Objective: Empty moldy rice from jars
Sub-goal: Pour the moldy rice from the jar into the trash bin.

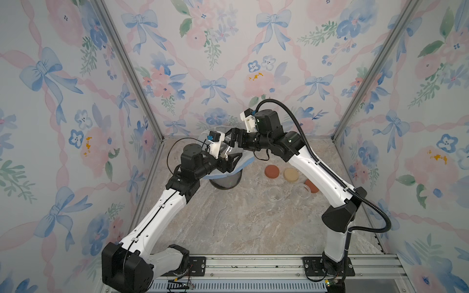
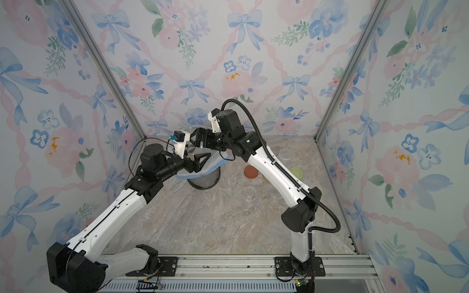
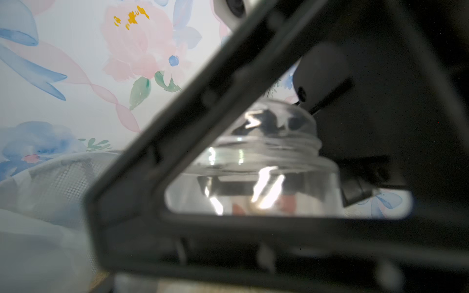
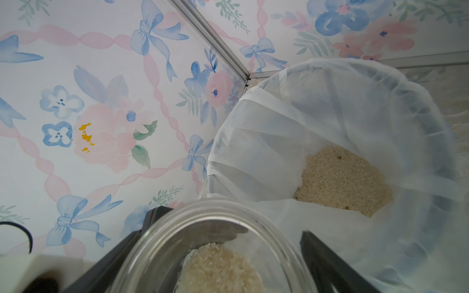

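Above the dark mesh bin (image 1: pixel 225 181), toward the back of the marble-patterned table (image 1: pixel 241 228): the right gripper (image 4: pixel 228 225), fingers spread wide on either side of a lidless glass jar (image 4: pixel 203 223). Inside that jar, a small heap of moldy rice (image 4: pixel 220 269), pale and off-white, low against the glass. Down in the bin's white liner (image 4: pixel 266 142), a larger tan rice heap (image 4: pixel 342 180) flecked with green. Just beside the right gripper, over the bin's near rim, the left gripper (image 1: pixel 232 162), fingers partly apart, gripping the jar. Through the open frame of a left finger (image 3: pixel 210 101) in the left wrist view, the held jar's threaded neck and glass body, blurred. To the right of the bin, flat on the table: a rust-red lid (image 1: pixel 273 171) just beside a beige lid (image 1: pixel 291 175), a second rust-red lid (image 1: pixel 311 186) partly behind the right arm, and in a top view a pale green lid (image 2: pixel 296 173). In front of the lids, an empty jar (image 1: pixel 275 194) near another empty jar (image 1: pixel 302 190); farther back in a top view, a third empty jar (image 2: pixel 285 153).
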